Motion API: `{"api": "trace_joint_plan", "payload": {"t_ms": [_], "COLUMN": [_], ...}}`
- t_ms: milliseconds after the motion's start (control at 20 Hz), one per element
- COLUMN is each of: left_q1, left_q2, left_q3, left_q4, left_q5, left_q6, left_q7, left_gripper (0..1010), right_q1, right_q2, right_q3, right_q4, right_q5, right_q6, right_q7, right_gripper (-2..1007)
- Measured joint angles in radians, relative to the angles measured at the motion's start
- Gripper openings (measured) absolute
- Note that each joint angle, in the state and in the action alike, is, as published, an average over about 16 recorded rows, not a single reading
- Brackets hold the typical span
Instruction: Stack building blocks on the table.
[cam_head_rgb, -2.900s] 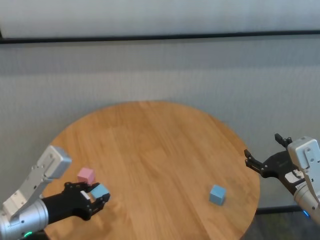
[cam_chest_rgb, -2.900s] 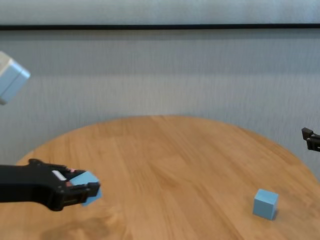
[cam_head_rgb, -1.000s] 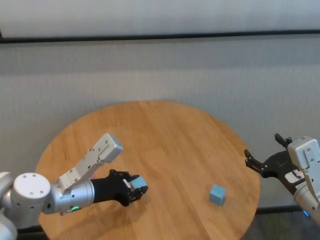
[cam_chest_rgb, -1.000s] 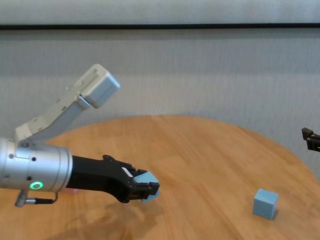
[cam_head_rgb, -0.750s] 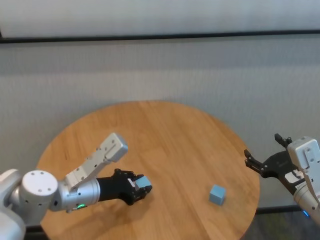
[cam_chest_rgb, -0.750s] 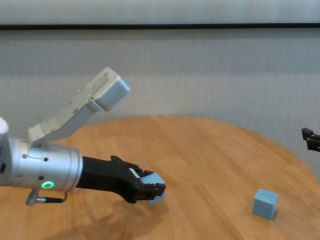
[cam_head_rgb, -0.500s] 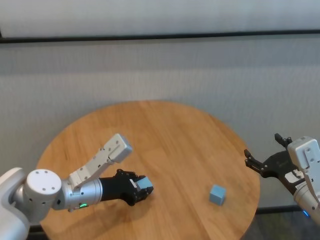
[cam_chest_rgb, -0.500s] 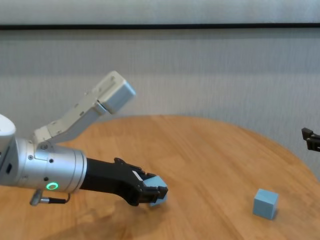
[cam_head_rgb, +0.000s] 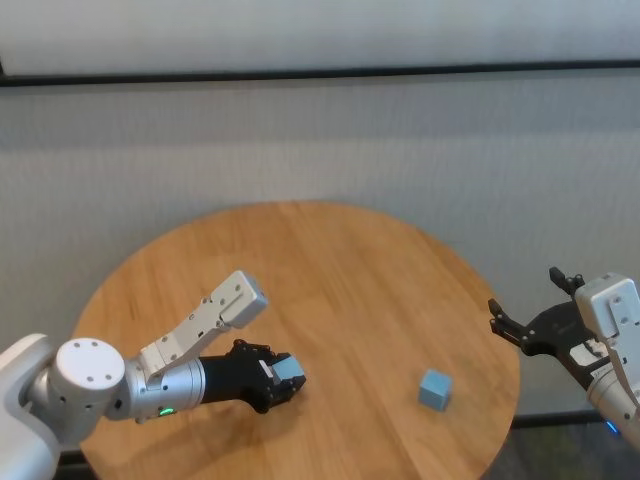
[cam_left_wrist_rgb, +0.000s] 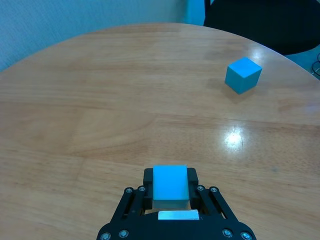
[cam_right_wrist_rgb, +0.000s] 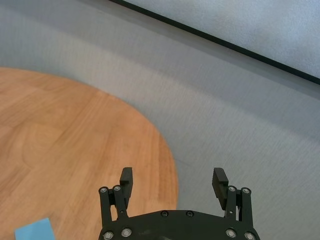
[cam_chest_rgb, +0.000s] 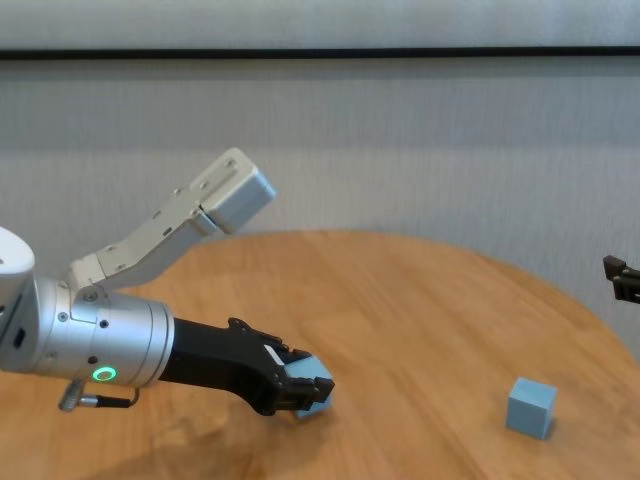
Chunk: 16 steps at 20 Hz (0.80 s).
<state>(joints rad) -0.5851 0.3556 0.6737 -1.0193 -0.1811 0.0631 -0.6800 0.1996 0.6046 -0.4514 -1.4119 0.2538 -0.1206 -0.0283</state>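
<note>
Reaching low over the table (cam_head_rgb: 330, 260), the left gripper (cam_head_rgb: 284, 378) sits toward the near edge, left of the middle, its fingers (cam_left_wrist_rgb: 197, 182) pinching a light blue block (cam_left_wrist_rgb: 170, 184) at the wood. From the left wrist view the cube fills the gap between both fingers; whether it rests on the surface I cannot tell. A second light blue block (cam_head_rgb: 434, 388) lies alone near the table's right edge, well apart from the first. Past that right edge, off the table, hangs the right gripper (cam_right_wrist_rgb: 173, 182), its jaws spread wide around nothing.
</note>
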Motion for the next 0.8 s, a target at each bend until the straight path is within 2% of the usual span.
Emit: {"api": "trace_joint_plan", "payload": {"t_ms": [450,650,800], "left_q1": [0.01,0.026,0.046], "left_q2": [0.006,0.017,0.025], "left_q3": [-0.01,-0.03,-0.059], "left_q4": [-0.017,-0.044,-0.073], "left_q5": [-0.018,-0.059,-0.097], "left_q6": [-0.006,-0.022,-0.044], "left_q7": [-0.018,-0.042,-0.035], "left_gripper": [710,837,906], "right_q1": [0.0,0.0,0.0], "right_q2": [0.0,0.0,0.0], "right_q3": [0.0,0.0,0.0], "right_q4": [0.0,0.0,0.0], "right_q5": [0.0,0.0,0.0], "right_q6": [0.0,0.0,0.0], "right_q7": [0.0,0.0,0.0], "right_gripper": [1001,1001,1001]}}
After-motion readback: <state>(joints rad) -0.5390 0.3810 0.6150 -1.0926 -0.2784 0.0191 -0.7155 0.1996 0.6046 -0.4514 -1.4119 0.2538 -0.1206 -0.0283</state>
